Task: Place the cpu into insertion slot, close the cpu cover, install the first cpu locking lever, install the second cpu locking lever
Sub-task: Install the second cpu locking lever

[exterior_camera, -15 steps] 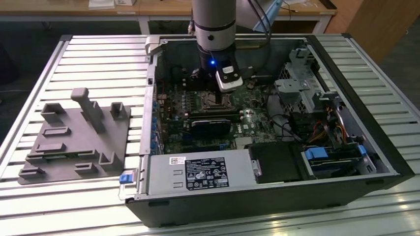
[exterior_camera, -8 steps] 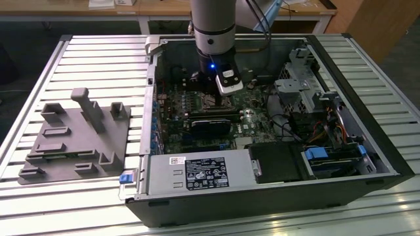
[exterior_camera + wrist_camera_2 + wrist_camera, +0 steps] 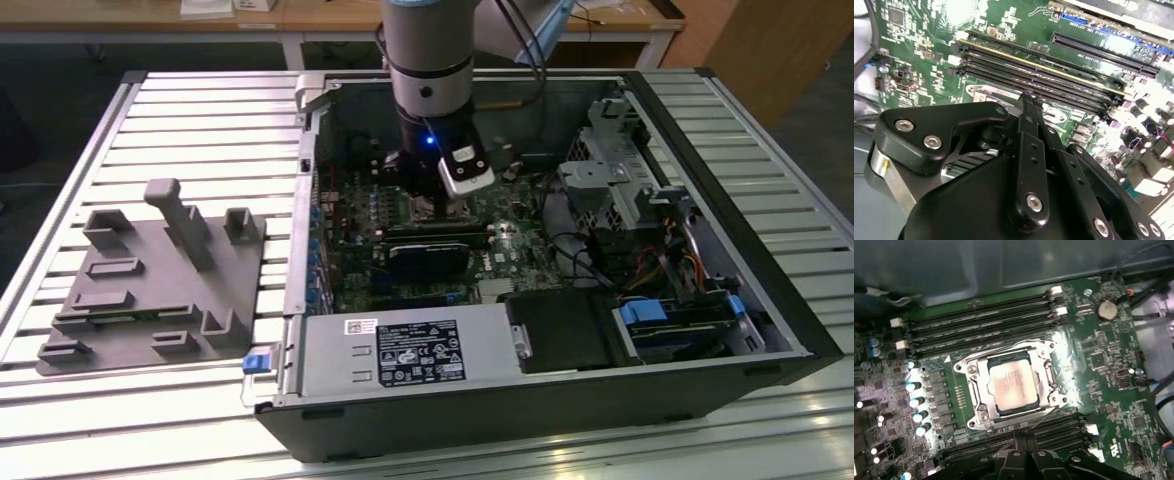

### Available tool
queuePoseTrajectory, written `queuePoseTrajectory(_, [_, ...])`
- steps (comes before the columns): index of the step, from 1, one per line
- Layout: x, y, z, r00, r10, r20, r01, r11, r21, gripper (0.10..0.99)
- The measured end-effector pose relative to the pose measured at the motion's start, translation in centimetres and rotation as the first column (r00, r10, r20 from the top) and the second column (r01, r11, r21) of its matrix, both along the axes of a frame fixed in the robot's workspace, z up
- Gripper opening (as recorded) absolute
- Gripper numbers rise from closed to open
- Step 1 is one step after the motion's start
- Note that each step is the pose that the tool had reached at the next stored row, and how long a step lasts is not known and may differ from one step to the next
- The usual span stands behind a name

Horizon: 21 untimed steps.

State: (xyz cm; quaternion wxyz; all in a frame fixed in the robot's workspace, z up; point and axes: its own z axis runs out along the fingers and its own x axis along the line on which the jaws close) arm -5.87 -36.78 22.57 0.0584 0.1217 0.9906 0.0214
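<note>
Inside the open computer case (image 3: 747, 330) in the exterior view, the gripper (image 3: 430, 212) is lowered over the motherboard. In the second wrist view its fingers are pressed together, nothing held. In the first wrist view one cpu (image 3: 1012, 387) is seated in the insertion slot (image 3: 985, 416) beneath one cpu cover (image 3: 1050, 377); a lever could be missed by a misaligned tip.

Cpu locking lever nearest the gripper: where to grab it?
The cpu locking lever is probably best taken at its free end by the gripper, coming from above, outside the socket. It is a thin wire standing out at an angle from the closed cpu cover, so the rest offers little to pinch.
</note>
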Motion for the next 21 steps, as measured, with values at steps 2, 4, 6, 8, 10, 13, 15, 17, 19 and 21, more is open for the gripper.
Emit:
queuePoseTrajectory(2, [-0.29,-0.02,-0.17,0.9999,0.012,0.0001,-0.012,0.9999,0.0,0.106])
queuePoseTrajectory(4, [-0.63,-0.08,-0.3,0.9998,0.021,0.0,-0.021,0.9998,0.001,0.106])
queuePoseTrajectory(6, [-0.86,-0.19,-0.4,0.9996,0.027,0.0001,-0.027,0.9996,0.004,0.106])
queuePoseTrajectory(8, [-1.03,-0.35,-0.48,0.9995,0.031,0.0003,-0.031,0.9995,0.008,0.106])
queuePoseTrajectory(10, [-1.18,-0.49,-0.54,0.9994,0.033,0.0006,-0.033,0.9993,0.018,0.106])
queuePoseTrajectory(13, [-1.36,-0.7,-0.6,0.9993,0.036,0.0015,-0.036,0.9983,0.045,0.106])
queuePoseTrajectory(15, [-1.46,-0.84,-0.64,0.9993,0.037,0.0023,-0.037,0.9972,0.064,0.106])
queuePoseTrajectory(17, [-1.57,-1.04,-0.67,0.9993,0.038,0.0029,-0.038,0.9961,0.08,0.106])
queuePoseTrajectory(19, [-1.71,-1.28,-0.72,0.9992,0.039,0.0033,-0.039,0.9949,0.094,0.106])
queuePoseTrajectory(21, [-1.8,-1.48,-0.77,0.9992,0.039,0.0039,-0.039,0.9936,0.106,0.106])
